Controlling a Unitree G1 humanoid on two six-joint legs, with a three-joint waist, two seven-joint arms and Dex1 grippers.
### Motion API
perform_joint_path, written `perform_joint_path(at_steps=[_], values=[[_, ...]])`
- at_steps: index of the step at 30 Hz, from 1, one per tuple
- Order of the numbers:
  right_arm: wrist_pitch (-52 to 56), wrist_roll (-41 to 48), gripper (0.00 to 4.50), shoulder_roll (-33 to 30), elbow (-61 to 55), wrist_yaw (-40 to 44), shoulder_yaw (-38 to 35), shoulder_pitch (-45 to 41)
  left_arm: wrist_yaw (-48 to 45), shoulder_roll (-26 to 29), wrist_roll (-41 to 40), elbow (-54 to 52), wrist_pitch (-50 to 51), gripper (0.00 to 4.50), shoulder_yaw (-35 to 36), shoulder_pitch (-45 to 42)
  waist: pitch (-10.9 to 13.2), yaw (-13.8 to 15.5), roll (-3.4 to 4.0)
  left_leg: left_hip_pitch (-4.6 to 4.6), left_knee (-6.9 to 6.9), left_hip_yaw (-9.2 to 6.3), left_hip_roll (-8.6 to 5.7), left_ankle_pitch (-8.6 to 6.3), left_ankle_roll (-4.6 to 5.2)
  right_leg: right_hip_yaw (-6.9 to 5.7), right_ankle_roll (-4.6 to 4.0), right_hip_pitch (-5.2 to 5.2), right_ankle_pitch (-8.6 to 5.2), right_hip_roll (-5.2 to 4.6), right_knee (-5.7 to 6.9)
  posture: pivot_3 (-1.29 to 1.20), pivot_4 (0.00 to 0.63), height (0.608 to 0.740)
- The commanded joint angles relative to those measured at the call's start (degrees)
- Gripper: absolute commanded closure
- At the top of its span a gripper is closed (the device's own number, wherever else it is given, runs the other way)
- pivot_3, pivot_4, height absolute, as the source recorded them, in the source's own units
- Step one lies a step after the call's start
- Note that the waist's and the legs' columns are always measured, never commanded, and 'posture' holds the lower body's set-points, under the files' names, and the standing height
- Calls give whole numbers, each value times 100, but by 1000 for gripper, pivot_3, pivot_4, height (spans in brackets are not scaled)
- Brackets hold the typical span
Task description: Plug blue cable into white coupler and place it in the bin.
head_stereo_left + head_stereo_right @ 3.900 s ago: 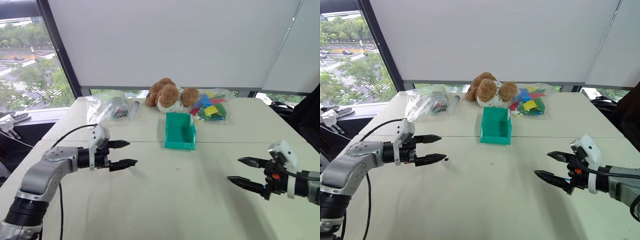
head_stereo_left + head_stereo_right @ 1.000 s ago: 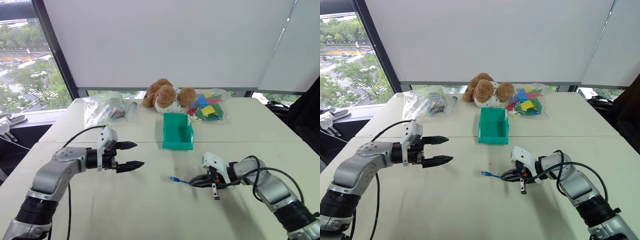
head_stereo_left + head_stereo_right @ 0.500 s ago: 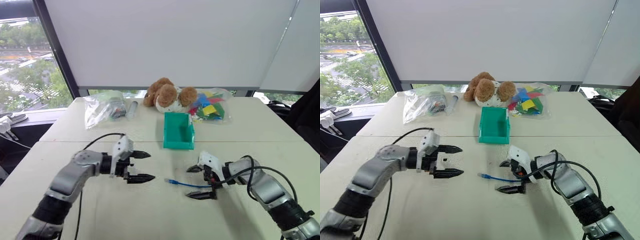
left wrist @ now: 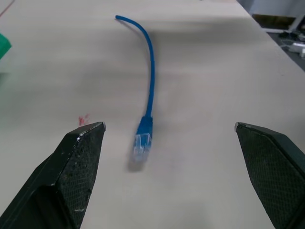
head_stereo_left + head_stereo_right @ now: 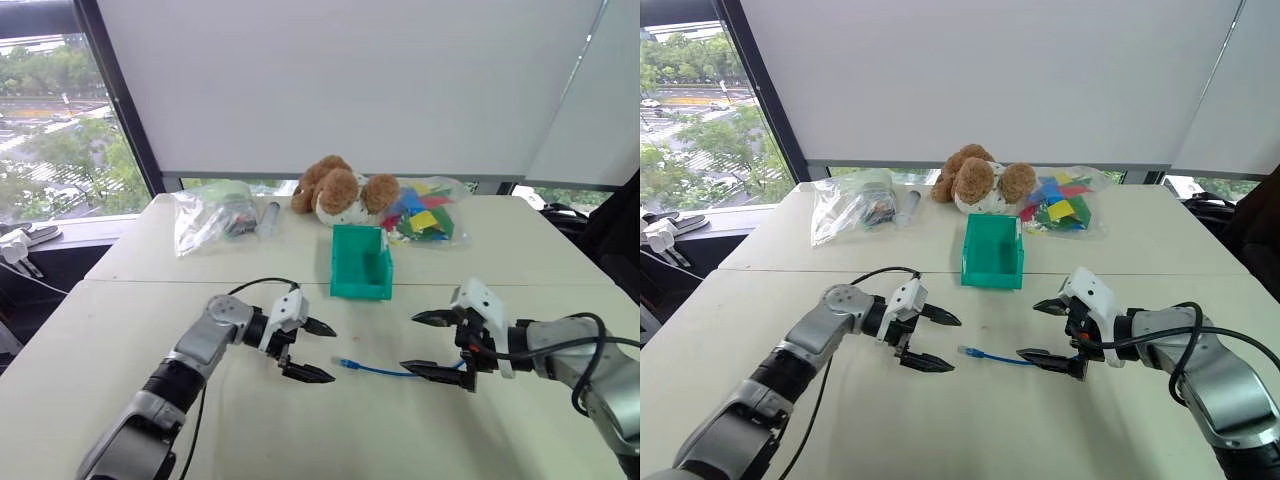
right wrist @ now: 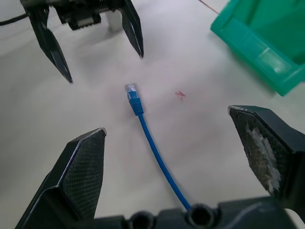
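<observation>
The blue cable (image 5: pixel 385 370) lies loose on the pale counter (image 5: pixel 120 300), stretched between the two hands, its clear-blue plug (image 4: pixel 142 142) pointing toward the left hand (image 5: pixel 315 350) and its far end running under the right hand (image 5: pixel 432 347), where the head views lose it behind the lower finger. In the right wrist view the cord passes down between that hand's own fingers and is cut off at the wrist housing, so whether its tail touches the hand cannot be told. The white coupler cannot be made out with any certainty; a small pale block shows just behind the left hand's fingers in the right wrist view, too blurred to name. The bin (image 5: pixel 360 262) stands on the counter beyond the cable, near the middle, its low lip facing the robot and its inside partly hidden by its own walls. Both hands are spread wide and hold nothing. The left arm reaches in from the left with the forearm angled across the counter, its hand pointing toward the right and slightly down, the plug just short of its fingertips. The right arm comes from the right, its hand pointing left and tilted down, one finger above the other. Behind the bin sit a brown plush toy (image 5: pixel 340 188), a bag of coloured pieces (image 5: pixel 425 212) and a clear bag (image 5: pixel 212 213).
</observation>
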Motion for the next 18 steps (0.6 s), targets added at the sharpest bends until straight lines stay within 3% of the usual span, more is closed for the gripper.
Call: perform_joint_path(at_steps=[1, 6, 12, 15, 18], values=[[115, 214, 10, -21, -389, -266, -246, 87, -97, -228, 288, 675, -513, 0, -47, -352, 0, -6, -1, 0, 0, 0, 1, 0, 1, 0, 0, 0, 0, 0, 0, 0, 150, 740], [131, 263, 10, -34, -503, -534, -200, 152, -102, -560, 770, 1791, -1074, 0, -176, -738, 0, 3, -1, -1, 1, 0, 0, -1, 2, -1, 1, -1, 1, 2, 1, 0, 150, 740], [94, 304, 10, -50, -552, -683, -142, 186, -100, -724, 1074, 2355, -1473, 0, -157, -862, 0, 3, -2, -3, 3, -1, 1, -2, 4, -2, 3, -2, 1, 2, 1, 0, 150, 740], [58, 298, 0, -63, -546, -706, -111, 196, -99, -755, 1146, 2433, -1572, 914, -145, -850, 0, 3, -3, -3, 4, -1, 1, -2, 4, -2, 4, -1, 2, 2, 1, 0, 150, 740], [11, 277, 0, -80, -520, -715, -52, 176, -137, -757, 1154, 2401, -1583, 2413, -106, -802, 0, 2, -2, -3, 4, -2, 1, -2, 4, -2, 4, -1, 2, 2, 1, 0, 150, 740]])
